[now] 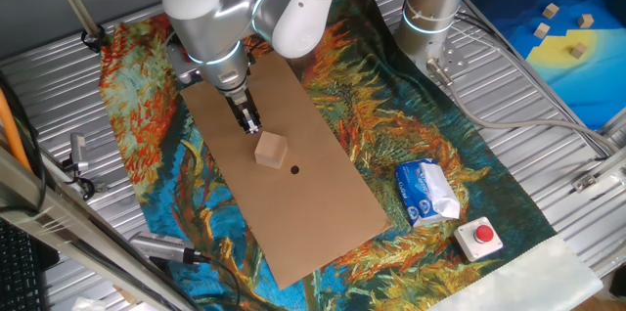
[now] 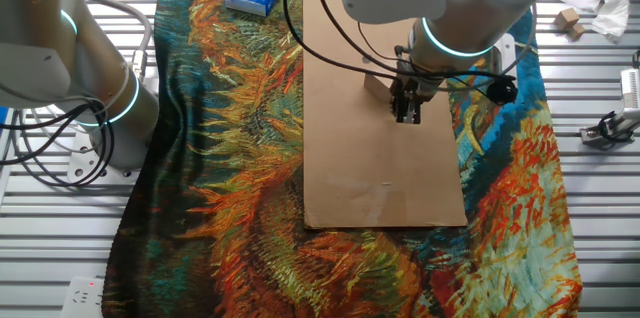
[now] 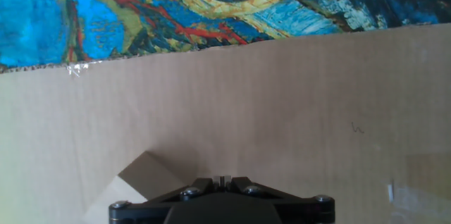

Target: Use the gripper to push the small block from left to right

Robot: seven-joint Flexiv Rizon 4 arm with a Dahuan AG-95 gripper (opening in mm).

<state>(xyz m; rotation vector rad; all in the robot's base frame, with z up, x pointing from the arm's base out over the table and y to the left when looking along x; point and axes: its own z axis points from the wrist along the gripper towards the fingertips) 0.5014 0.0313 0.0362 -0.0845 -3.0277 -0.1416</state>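
The small block (image 1: 271, 149), a pale wooden cube, rests on the brown cardboard sheet (image 1: 323, 203) beside a small dark dot. My gripper (image 1: 251, 126) points straight down just up-left of the block, its black tip at or very near the block's edge; I cannot tell if they touch. The fingers are pressed together with nothing between them. In the other fixed view the gripper (image 2: 406, 113) stands close to the block (image 2: 377, 86), which is partly hidden by the arm. In the hand view the block (image 3: 144, 175) shows at lower left, beside the shut gripper (image 3: 221, 179).
The cardboard lies on a colourful painted cloth (image 1: 391, 115). A white-and-blue carton (image 1: 426, 192) and a red button box (image 1: 480, 237) sit right of the cardboard. A second silver arm column (image 1: 435, 8) stands at the back. Tiny wooden cubes (image 1: 579, 49) lie on a blue-yellow sheet.
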